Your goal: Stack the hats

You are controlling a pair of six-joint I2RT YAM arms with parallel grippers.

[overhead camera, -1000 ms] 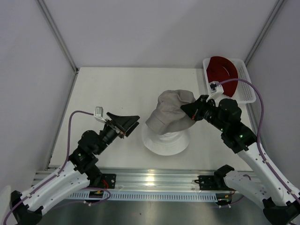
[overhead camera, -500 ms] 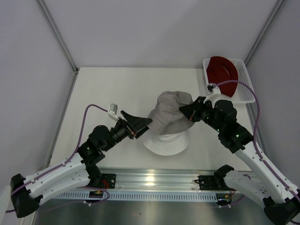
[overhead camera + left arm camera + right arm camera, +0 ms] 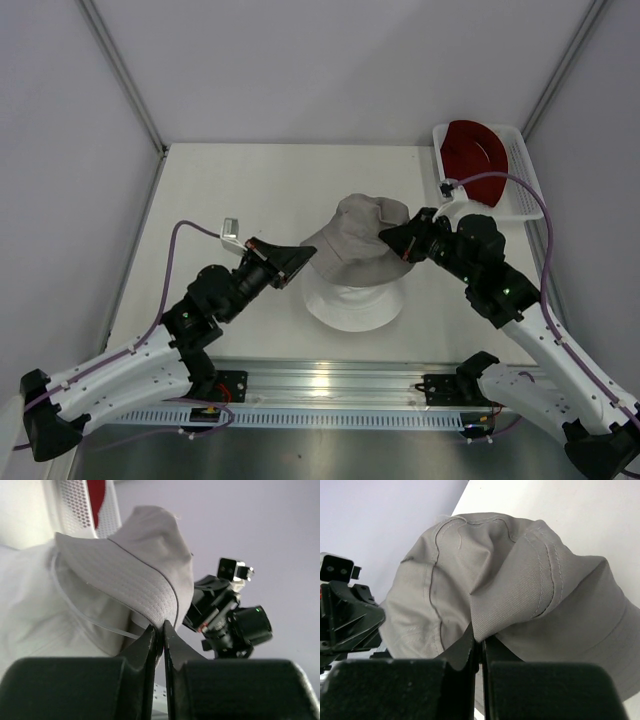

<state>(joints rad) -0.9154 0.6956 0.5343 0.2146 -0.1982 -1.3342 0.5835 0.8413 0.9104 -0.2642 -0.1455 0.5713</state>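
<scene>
The left pincer (image 3: 303,256) was pressed together on the rim of the grey hat (image 3: 350,245), at the hat's 9 o'clock edge. Its wrist view showed the two fingers meeting on the brim seam with no gap. The right pincer (image 3: 386,236) was likewise closed, pinching a fold of the same hat at its 3 o'clock side. Its wrist view showed the cloth bunched between the fingers.

The grey hat hung between the two pincers near the middle of the table (image 3: 230,190), over the white hat (image 3: 350,305). The white hat lay flat on the table, its brim showing at the grey hat's 6 o'clock side. The dark red hat (image 3: 472,145) sat in the white slatted basket (image 3: 524,172) at the table's 1 o'clock corner.

One second before, the left pincer had stood apart from the grey hat, toward 9 o'clock. Half a second before, it had reached the brim, and it had since closed on it. The grey hat had spread wider toward 9 o'clock, and the right pincer had shifted slightly the same way.

The table was white and matt, with an aluminium rail (image 3: 330,385) along its 6 o'clock edge. Plain pale walls (image 3: 330,70) and metal uprights (image 3: 125,75) enclosed the cell.
</scene>
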